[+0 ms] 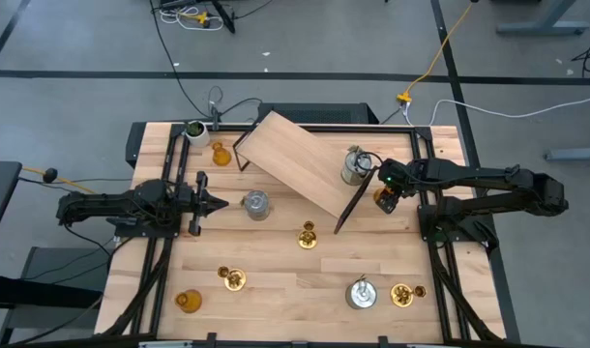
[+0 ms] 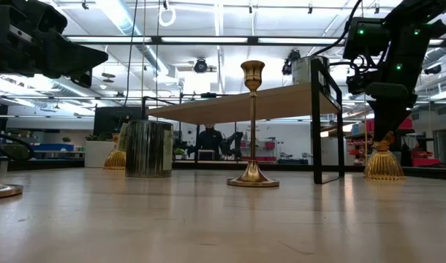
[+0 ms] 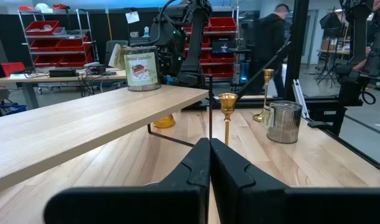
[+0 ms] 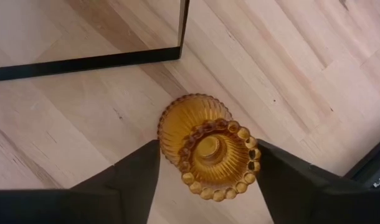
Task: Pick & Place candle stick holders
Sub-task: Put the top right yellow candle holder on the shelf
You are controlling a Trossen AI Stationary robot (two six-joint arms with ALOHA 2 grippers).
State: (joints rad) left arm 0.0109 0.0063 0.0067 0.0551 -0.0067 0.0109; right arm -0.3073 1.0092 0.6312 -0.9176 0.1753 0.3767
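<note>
My right gripper [image 1: 385, 196] points steeply down at the table's right, part open around a squat amber glass candle stick holder [image 4: 205, 149] that stands beside the leg of a wooden shelf [image 1: 300, 159]. My left gripper [image 1: 218, 204] is shut, level and idle at the left. Other holders stand on their bases: a silver cylinder [image 1: 353, 166] on the shelf, a silver one [image 1: 256, 204] and a brass stick [image 1: 308, 235] mid-table, and brass [image 1: 234, 279], amber [image 1: 188, 302], silver [image 1: 361, 293] and brass [image 1: 403, 295] ones near the front. My right gripper has the amber holder between its two fingers, which stand open on either side of the beaded top rim [image 4: 253, 152]. The fingers come from above, slanting down. The holder stands upright with its base [image 2: 384, 172] on the table.
The shelf's black metal leg [image 4: 182, 28] stands close to the left of the amber holder. A white pot with a plant [image 1: 193, 130] and another amber holder [image 1: 221, 153] sit at the far left. Bare tabletop lies at the middle front.
</note>
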